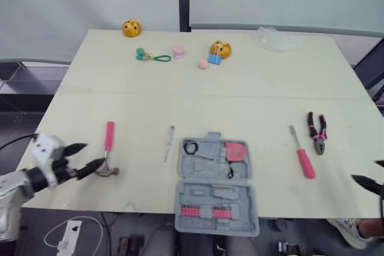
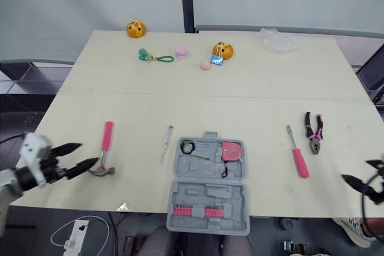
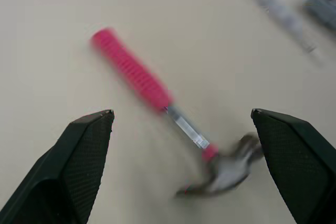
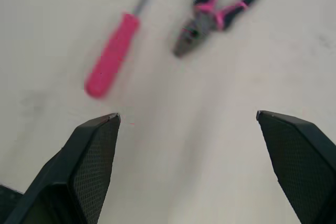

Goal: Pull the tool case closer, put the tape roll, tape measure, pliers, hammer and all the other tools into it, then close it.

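Now | head views: we see the tool case (image 1: 210, 199) lying open, the hammer (image 1: 108, 148) left of it, left gripper (image 1: 91, 155) spread beside its head | left wrist: our wide jaws straddle the hammer, likely to pinch it | right wrist: right gripper (image 4: 186, 114) open, short of screwdriver (image 4: 111, 56) and pliers (image 4: 220, 9), right of the case.

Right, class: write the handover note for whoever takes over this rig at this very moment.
The left gripper is open, hovering by the head of the hammer. The right gripper is open near the right edge of the table, short of the screwdriver and pliers.
The tool case lies open at the near edge; the tape roll and tape measure appear to be inside.
Left to do: hammer, thin probe, screwdriver, pliers in; close case.
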